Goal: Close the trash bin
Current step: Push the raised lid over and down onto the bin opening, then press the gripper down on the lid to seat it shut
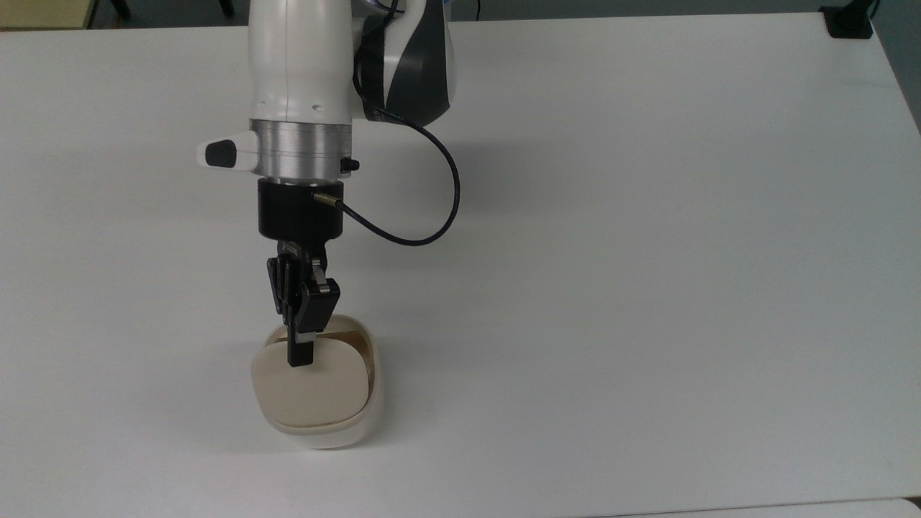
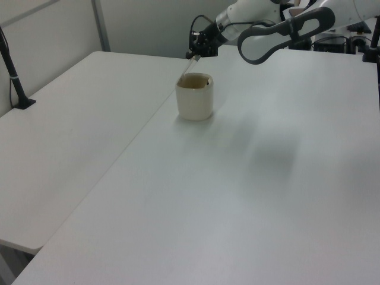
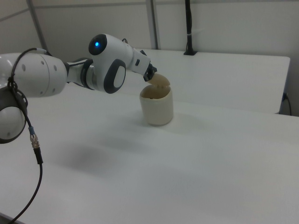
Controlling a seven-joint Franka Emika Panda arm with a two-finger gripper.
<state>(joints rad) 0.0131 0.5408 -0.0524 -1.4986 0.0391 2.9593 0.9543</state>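
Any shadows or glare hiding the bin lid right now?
Top view: even light, faint shadows right of the bin, lid clear below the gripper. Left view: a soft arm shadow on the table, away from the bin. Right view: lid half raised, dim against the arm.

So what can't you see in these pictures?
- What's inside the trash bin: in the top view the tilted lid covers nearly all the opening; in the left view and right view it is too small to tell.
- Whether the fingers pinch the lid or just press on it: in the top view the upper finger hides what is beneath it, and they are tiny in the side views.
- The arm's base: cut off by the top view's upper edge.
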